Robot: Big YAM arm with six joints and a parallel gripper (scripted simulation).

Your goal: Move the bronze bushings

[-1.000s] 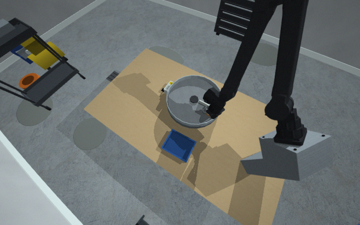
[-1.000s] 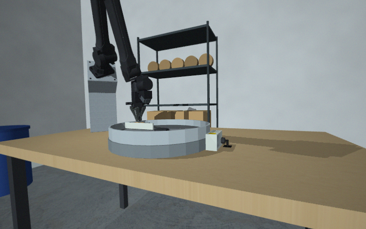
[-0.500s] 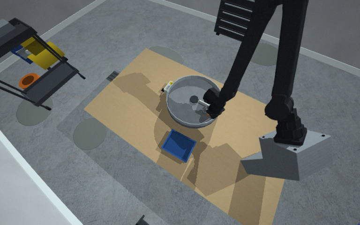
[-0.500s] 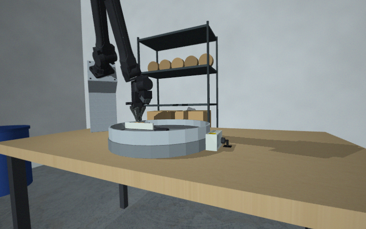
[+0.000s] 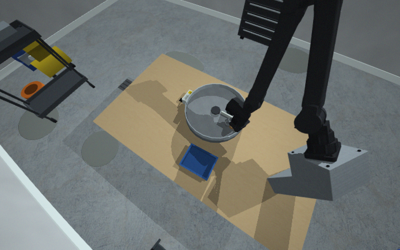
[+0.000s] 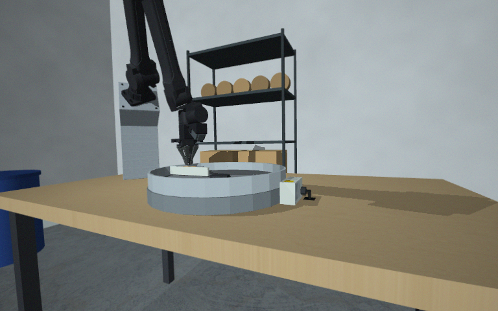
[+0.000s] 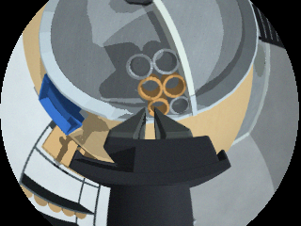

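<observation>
Crate [image 5: 192,172] [image 7: 58,110], blue and rectangular, sits beside the round grey turntable [image 5: 189,120] [image 6: 216,186] [image 7: 45,47] from above; side-on, black gripper [image 5: 233,128] [image 6: 189,164] [image 7: 150,111] dips to its rim; wrist view, narrow fingers by three bronze ring-shaped bushings [image 7: 174,75] on the turntable, grip unclear.

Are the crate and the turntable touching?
Apart: the top view shows a shaded strip of table between the crate and the turntable.
</observation>
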